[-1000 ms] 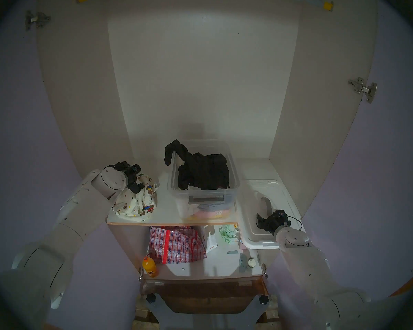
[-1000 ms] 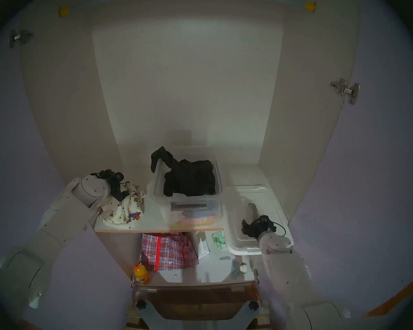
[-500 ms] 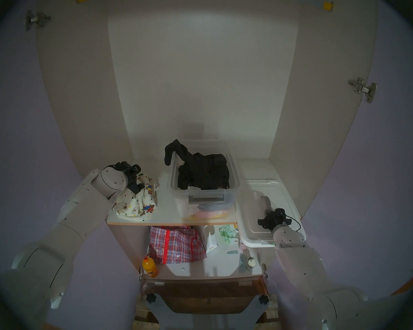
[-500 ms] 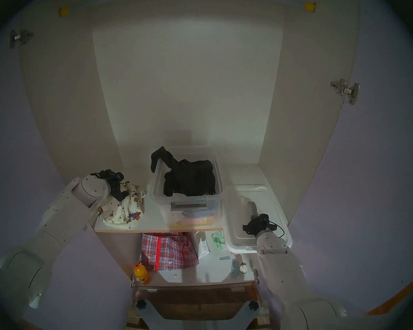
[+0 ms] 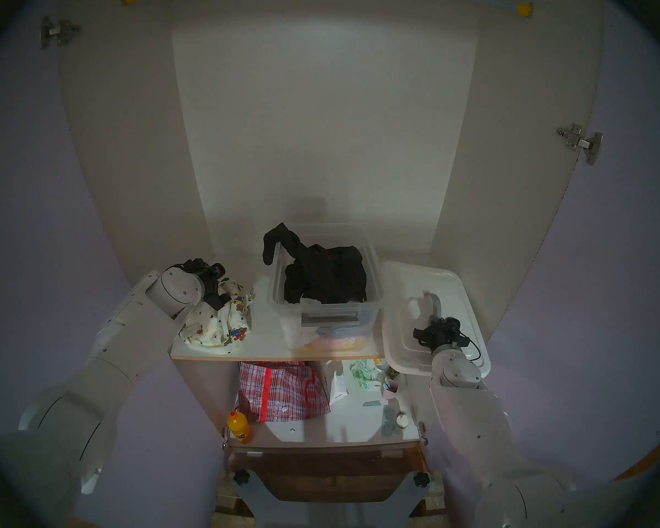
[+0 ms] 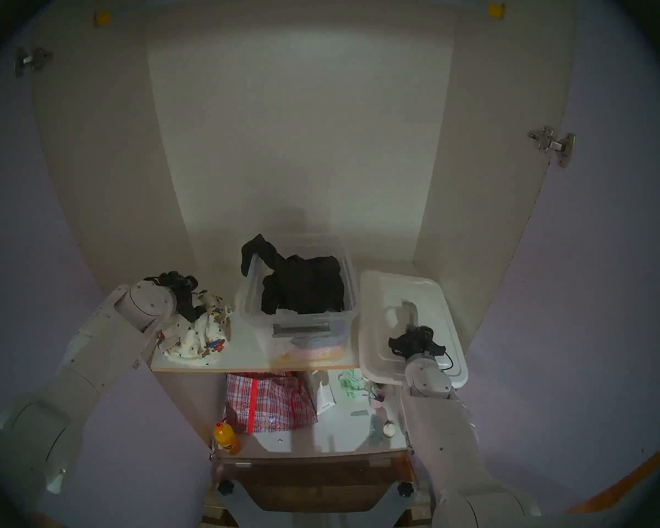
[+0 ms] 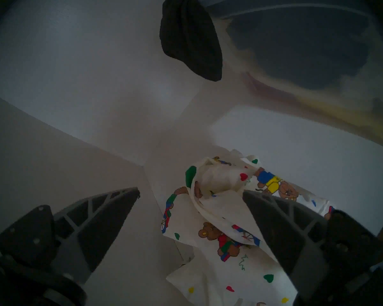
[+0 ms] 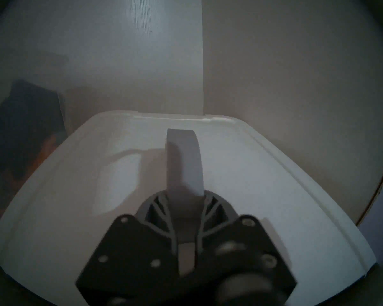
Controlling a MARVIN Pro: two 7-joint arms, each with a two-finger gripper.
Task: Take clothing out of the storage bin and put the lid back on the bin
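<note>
White plastic with a raised rim and a grey handle, the lid (image 5: 404,287) hangs just right of the storage bin (image 5: 374,283) in the head stereo left view; a second ago it lay lower and nearer the shelf's front edge, and it has since risen with the right gripper (image 5: 433,322). Head stereo right shows the same: lid (image 6: 378,306) beside the clear bin (image 6: 353,287), black garment (image 6: 302,287) inside it, bear-printed clothing (image 6: 195,340) left of the bin under the left gripper (image 6: 197,310), unchanged. Left wrist: fingers (image 7: 111,219) spread apart over the cream clothing (image 7: 210,210). Right wrist: fingers (image 8: 212,207) clamped on the grey handle (image 8: 184,162) at the lid's (image 8: 263,177) centre.
</note>
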